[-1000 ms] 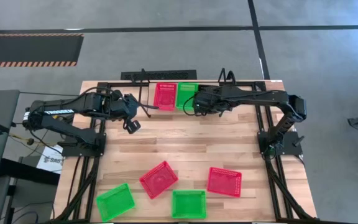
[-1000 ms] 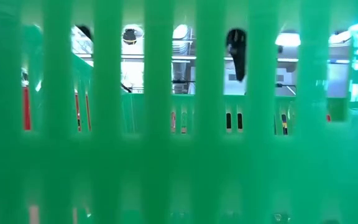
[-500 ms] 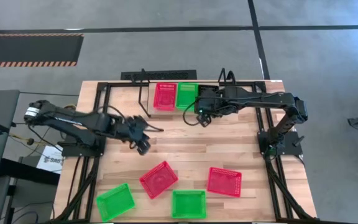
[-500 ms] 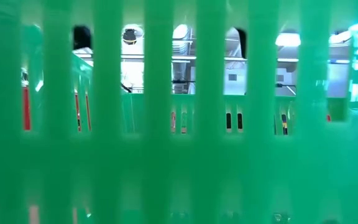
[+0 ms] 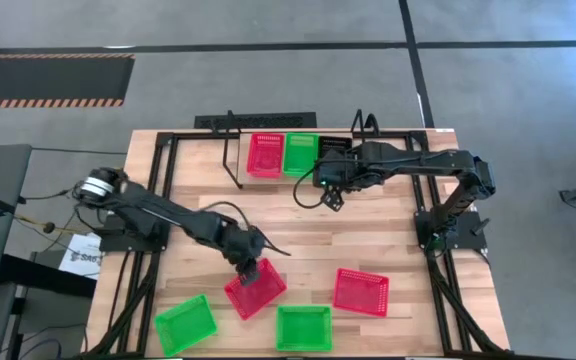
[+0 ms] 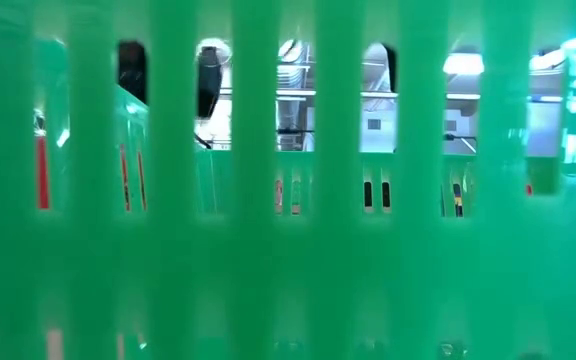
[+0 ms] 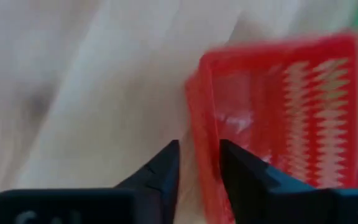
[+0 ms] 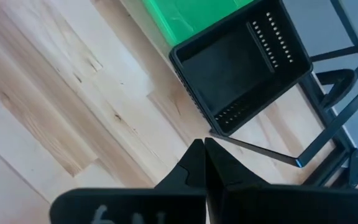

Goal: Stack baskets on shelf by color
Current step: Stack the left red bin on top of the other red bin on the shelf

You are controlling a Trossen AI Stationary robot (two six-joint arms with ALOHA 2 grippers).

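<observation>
Red basket rim between spread fingers of left end effector, right end effector pressed together

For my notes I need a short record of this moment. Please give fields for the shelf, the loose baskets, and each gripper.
shelf: the shelf carries a red basket, a green basket and a black basket side by side
loose baskets: two red and two green on the table, near its front edge
left gripper: left gripper open, fingers astride the rim of the nearer loose red basket
right gripper: right gripper shut, empty, in front of the shelf by the black basket
</observation>
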